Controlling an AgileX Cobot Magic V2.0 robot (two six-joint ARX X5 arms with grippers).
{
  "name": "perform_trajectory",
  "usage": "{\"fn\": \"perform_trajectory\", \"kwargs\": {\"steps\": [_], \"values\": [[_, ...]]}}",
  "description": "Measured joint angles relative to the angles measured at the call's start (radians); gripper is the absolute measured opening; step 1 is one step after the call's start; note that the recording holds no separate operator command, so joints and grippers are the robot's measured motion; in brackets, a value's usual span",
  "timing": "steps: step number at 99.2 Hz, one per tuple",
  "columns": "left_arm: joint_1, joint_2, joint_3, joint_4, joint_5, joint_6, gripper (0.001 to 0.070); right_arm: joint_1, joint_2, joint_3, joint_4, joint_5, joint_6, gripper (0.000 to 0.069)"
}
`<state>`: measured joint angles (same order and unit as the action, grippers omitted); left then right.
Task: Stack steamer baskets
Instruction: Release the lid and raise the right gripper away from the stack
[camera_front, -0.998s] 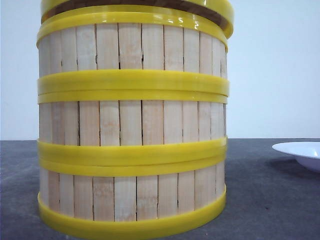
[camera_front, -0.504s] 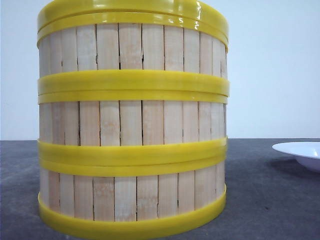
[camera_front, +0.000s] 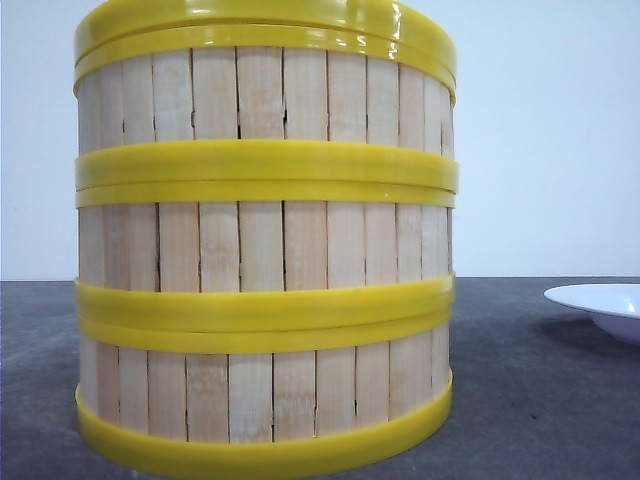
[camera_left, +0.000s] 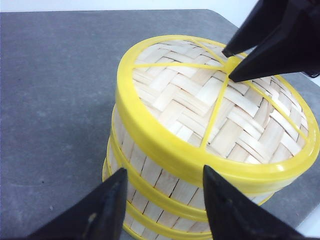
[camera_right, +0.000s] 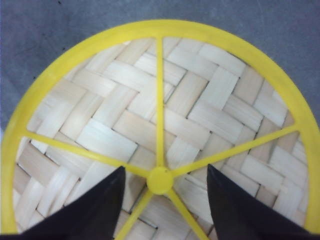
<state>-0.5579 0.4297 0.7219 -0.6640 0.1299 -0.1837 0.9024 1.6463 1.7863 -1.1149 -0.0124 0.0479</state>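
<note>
1. Front view: a stack of steamer baskets (camera_front: 265, 250) fills most of the frame, standing upright on the dark grey tabletop (camera_front: 540, 400). Three slatted tiers show, each pale wood between thick yellow rims, with one more yellow rim at the top. A white plate (camera_front: 600, 305) lies apart from the stack, at the right edge of the frame. No arm shows here.

2. Left wrist view: the left gripper (camera_left: 162, 202) hovers beside the stack's upper wall, jaws spread and holding nothing. The top of the stack (camera_left: 215, 105) is pale woven strips under yellow spokes. The right gripper (camera_left: 231, 64) points down at the yellow hub where the spokes meet.

3. Right wrist view: the right gripper (camera_right: 165, 192) sits directly over the hub (camera_right: 160, 181), jaws spread to either side of it, pinching nothing.

4. Handling, as a judgement: the baskets look light and fairly stiff, but the smooth plastic rims may be slippery and the thin slats fragile. The rim or a spoke near the hub seems the safest hold; a sideways push could shift the tall stack.
</note>
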Motion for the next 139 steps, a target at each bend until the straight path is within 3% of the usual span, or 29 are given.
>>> {"fn": "perform_trajectory", "kwargs": {"steps": [17, 35, 56, 76, 90, 104, 126, 139], "values": [[0.000, 0.000, 0.000, 0.000, 0.000, 0.000, 0.0282, 0.000, -0.029, 0.082, 0.002, 0.083, 0.000, 0.0333], [0.000, 0.000, 0.000, 0.000, 0.000, 0.000, 0.0282, 0.000, -0.165, 0.171, 0.016, 0.193, 0.000, 0.0333], [0.000, 0.000, 0.000, 0.000, 0.000, 0.000, 0.0282, 0.000, -0.343, 0.173, -0.008, 0.378, 0.000, 0.0334], [0.000, 0.000, 0.000, 0.000, 0.000, 0.000, 0.0282, 0.000, -0.472, 0.139, -0.054, 0.457, 0.000, 0.0334], [0.000, 0.000, 0.000, 0.000, 0.000, 0.000, 0.0282, 0.000, -0.591, 0.012, -0.047, 0.494, 0.013, 0.0334], [0.000, 0.000, 0.000, 0.000, 0.000, 0.000, 0.0282, 0.000, -0.732, -0.216, 0.007, 0.541, 0.062, 0.0334], [0.000, 0.000, 0.000, 0.000, 0.000, 0.000, 0.0282, 0.001, -0.939, -0.598, 0.120, 0.543, 0.175, 0.0334], [0.000, 0.000, 0.000, 0.000, 0.000, 0.000, 0.0282, 0.001, -0.985, -0.721, 0.129, 0.543, 0.232, 0.0334]]}}
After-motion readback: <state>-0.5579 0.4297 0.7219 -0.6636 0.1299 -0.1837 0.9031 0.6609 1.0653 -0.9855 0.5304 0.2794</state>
